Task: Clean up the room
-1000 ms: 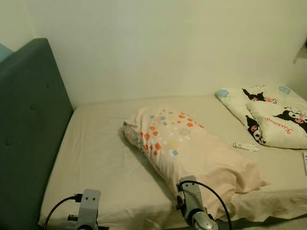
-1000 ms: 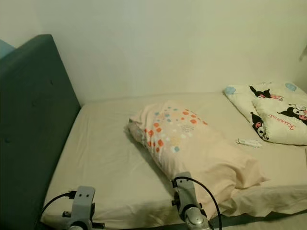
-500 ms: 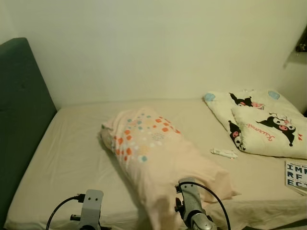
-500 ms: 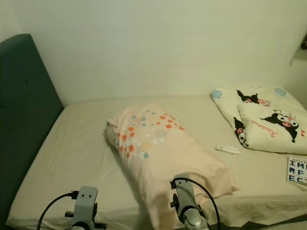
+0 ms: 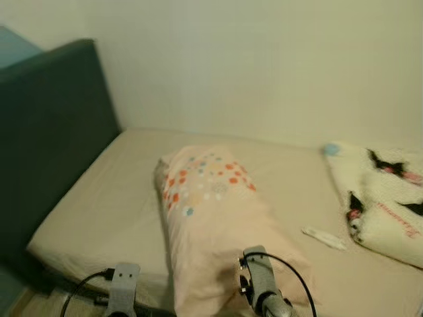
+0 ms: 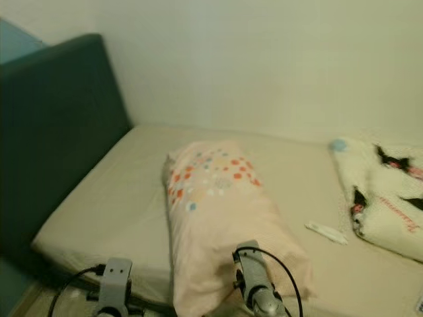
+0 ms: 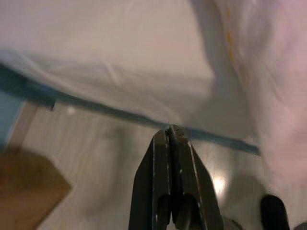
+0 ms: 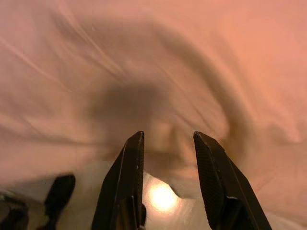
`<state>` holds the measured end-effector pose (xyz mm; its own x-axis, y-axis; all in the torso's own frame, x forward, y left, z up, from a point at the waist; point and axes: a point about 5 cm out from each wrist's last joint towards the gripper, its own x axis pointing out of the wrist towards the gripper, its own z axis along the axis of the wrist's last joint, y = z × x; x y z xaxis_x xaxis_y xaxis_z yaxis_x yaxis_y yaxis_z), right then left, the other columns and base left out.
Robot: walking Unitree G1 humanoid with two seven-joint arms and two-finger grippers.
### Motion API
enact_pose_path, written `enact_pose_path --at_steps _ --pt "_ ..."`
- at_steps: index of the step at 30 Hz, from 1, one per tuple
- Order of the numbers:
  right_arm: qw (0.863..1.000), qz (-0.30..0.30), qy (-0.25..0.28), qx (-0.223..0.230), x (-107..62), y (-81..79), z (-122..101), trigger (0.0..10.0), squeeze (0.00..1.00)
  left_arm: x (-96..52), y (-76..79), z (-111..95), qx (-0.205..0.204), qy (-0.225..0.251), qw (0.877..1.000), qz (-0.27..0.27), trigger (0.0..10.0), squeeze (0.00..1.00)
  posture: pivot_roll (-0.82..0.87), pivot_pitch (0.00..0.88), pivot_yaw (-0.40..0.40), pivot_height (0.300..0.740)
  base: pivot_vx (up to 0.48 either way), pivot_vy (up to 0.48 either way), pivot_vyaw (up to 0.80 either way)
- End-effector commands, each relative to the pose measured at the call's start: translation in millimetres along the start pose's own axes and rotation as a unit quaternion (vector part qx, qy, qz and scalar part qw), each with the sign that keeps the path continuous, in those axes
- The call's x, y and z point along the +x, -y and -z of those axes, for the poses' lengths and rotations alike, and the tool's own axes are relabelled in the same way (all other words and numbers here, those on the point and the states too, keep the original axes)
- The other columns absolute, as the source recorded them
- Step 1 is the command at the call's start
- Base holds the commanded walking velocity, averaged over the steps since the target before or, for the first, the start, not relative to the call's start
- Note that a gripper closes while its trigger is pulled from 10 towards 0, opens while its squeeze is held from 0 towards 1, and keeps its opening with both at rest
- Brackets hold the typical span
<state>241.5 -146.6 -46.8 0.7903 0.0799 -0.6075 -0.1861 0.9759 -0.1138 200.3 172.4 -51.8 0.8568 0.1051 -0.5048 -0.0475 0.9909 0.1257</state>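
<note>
A: Right wrist view had our right gripper (image 8: 165,179) spread, nothing betw. the fingers, aimed at the pink pillow (image 5: 218,218) just ahead of it. Prob. lined up to grab the near end.

B: And our left gripper (image 7: 171,139)? Pressed together, hanging off the bed edge (image 7: 115,81) over the floor (image 7: 91,158), idle we'd say.

A: Head views gave us the rest: pillow lay mid-mattress, not by the headboard (image 5: 46,132); small white item (image 5: 324,238) beside the cartoon quilt (image 5: 386,198).
</note>
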Motion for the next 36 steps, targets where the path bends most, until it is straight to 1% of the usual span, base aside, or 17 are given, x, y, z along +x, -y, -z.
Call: enact_pose_path --at_steps 1,10,11,14,15,16,19,23,25,30,33,36 --pt "1.0 0.0 -0.002 0.002 0.3 -0.8 0.1 10.0 0.0 2.6 0.5 -5.1 0.005 0.006 1.0 0.002 10.0 0.0 -0.02 0.043 -0.024 0.727 0.0 -0.48 0.8" --pt "1.0 -0.002 -0.004 0.0 0.7 -1.4 -0.2 10.0 0.0 1.9 0.2 -4.3 0.003 0.003 1.0 -0.003 10.0 0.0 -0.02 0.044 -0.029 0.727 0.0 -0.48 0.8" --pt "1.0 -0.001 -0.005 0.0 0.8 -1.4 -0.3 10.0 0.0 1.8 0.0 -4.2 0.01 0.002 1.0 -0.003 10.0 0.0 -0.02 0.044 -0.029 0.727 0.0 -0.371 0.8" --pt "1.0 0.001 -0.003 -0.001 0.9 -1.1 -0.6 10.0 0.0 1.8 0.0 -2.3 0.018 -0.009 1.0 -0.002 10.0 0.0 -0.02 0.044 -0.029 0.727 0.0 0.0 0.8" --pt "1.0 0.004 -0.004 0.011 0.9 -0.4 -0.4 10.0 0.0 1.3 0.8 -1.6 0.029 -0.009 1.0 0.004 10.0 0.0 -0.02 0.044 -0.029 0.727 0.0 0.0 0.0" --pt "1.0 0.005 -0.004 0.017 0.8 -0.2 -0.4 10.0 0.0 0.5 1.4 -0.3 0.036 -0.011 0.999 0.01 10.0 0.0 -0.02 0.047 -0.029 0.727 0.0 0.48 0.0" --pt "1.0 0.004 -0.003 0.023 0.8 0.0 -0.5 10.0 0.0 -0.5 1.9 1.9 0.04 -0.015 0.999 0.016 10.0 0.0 -0.02 0.047 -0.029 0.727 0.0 0.48 0.0" --pt "1.0 0.003 -0.004 0.024 0.9 0.0 -0.4 10.0 0.0 -0.7 -0.9 1.6 0.041 -0.012 0.999 0.008 10.0 0.0 -0.02 0.047 -0.025 0.727 0.0 0.48 0.0" --pt "1.0 0.003 -0.005 0.025 0.8 -0.1 0.0 10.0 0.0 0.4 -1.5 0.3 0.051 -0.01 0.999 0.007 10.0 0.0 -0.02 0.048 -0.025 0.727 0.0 0.0 0.0" --pt "1.0 0.003 -0.004 0.028 0.7 -0.2 0.5 10.0 0.0 1.1 0.9 -1.2 0.059 -0.006 0.998 0.012 10.0 0.0 -0.02 0.048 -0.025 0.727 0.0 0.0 0.0" --pt "1.0 0.004 -0.009 0.026 -0.2 1.8 3.1 10.0 0.0 0.6 3.4 -1.8 0.056 -0.002 0.998 0.018 10.0 0.0 -0.02 0.048 -0.025 0.727 0.0 0.0 0.0" --pt "0.999 0.001 -0.033 0.011 -3.2 7.0 13.1 10.0 0.0 -0.6 5.8 -1.1 0.058 0.0 0.998 0.025 10.0 0.0 -0.02 0.047 -0.025 0.727 0.0 0.0 0.0"
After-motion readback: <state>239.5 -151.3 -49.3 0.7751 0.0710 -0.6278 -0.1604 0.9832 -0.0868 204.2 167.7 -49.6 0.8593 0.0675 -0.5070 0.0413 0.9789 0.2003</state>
